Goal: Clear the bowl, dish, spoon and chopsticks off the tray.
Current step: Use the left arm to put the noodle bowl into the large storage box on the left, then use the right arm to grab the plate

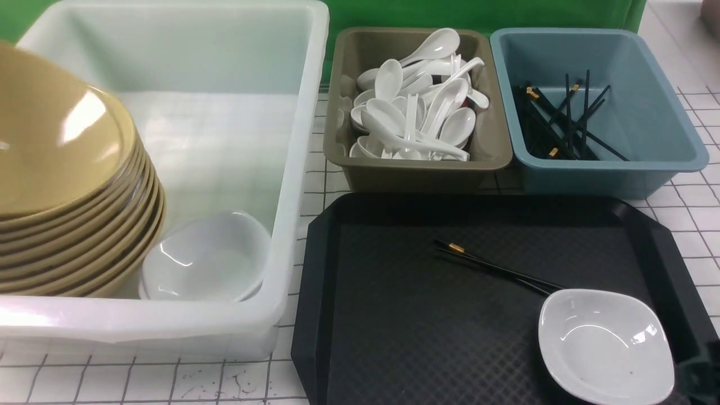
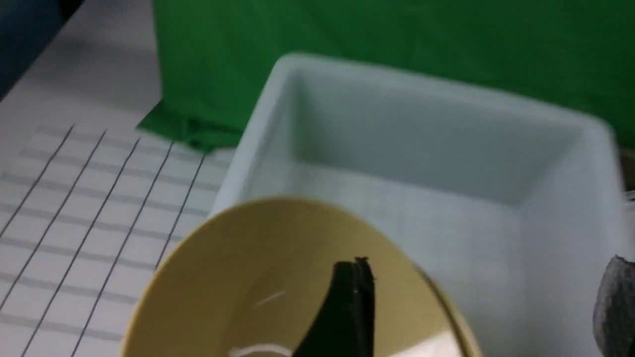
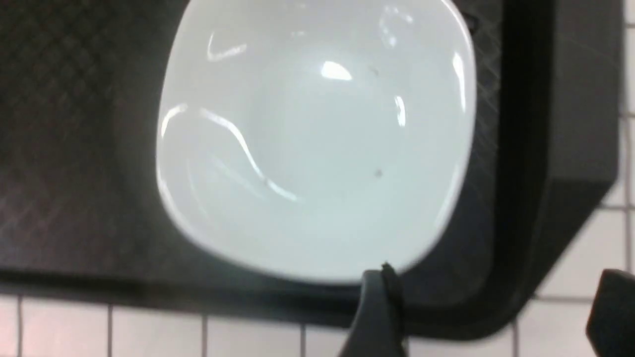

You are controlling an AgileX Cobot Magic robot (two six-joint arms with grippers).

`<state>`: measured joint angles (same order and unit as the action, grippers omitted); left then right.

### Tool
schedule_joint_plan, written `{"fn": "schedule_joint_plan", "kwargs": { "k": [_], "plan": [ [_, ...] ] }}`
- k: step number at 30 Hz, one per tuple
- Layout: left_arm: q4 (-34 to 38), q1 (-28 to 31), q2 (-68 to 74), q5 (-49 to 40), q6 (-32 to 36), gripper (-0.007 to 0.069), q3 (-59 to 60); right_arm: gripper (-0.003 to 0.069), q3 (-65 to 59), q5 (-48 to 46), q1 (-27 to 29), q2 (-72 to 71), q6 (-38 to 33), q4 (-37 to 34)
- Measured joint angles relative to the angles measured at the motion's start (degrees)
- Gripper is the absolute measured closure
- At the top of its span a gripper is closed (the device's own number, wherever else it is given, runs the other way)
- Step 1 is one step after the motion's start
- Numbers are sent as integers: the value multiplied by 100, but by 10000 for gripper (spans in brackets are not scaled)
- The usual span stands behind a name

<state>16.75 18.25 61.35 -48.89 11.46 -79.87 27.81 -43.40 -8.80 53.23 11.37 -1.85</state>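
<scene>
Left of the black rectangular plastic tray [image 1: 416,337], the left gripper stands spread over the stacked mustard-yellow bowls [image 1: 84,236]. On the tray, the thin black chopsticks [image 1: 495,266] run slantwise toward the glossy white dish [image 1: 607,343]; the right gripper [image 3: 488,297], spread, is nearer, just beside the dish's rim.

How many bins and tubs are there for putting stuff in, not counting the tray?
3: the white tub on the left, the brown bin beyond the tray, and the blue bin to its right.
</scene>
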Motion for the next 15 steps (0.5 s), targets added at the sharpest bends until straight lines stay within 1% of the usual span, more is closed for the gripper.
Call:
{"fn": "schedule_joint_plan", "kwargs": {
  "k": [1,4,6,8,11,15],
  "plan": [
    [49,-106,-159,96,79,120,57,100,0,149,0,132,28,1],
    [143,-572,-928,423,334,271,404,106,0,678,0,812,72,-18],
    [149,-821,-1510,698,496,421,846,123,0,994,0,1239,76,-132],
    [113,-935,-1958,939,536,536,1227,146,0,1212,0,1624,-23,-313],
    [4,-959,-2421,1153,536,610,1697,198,0,1500,0,2102,-314,-643],
    [-69,-959,-2826,1236,537,632,2129,322,7,1787,0,2451,-926,-1120]
  ]
}}
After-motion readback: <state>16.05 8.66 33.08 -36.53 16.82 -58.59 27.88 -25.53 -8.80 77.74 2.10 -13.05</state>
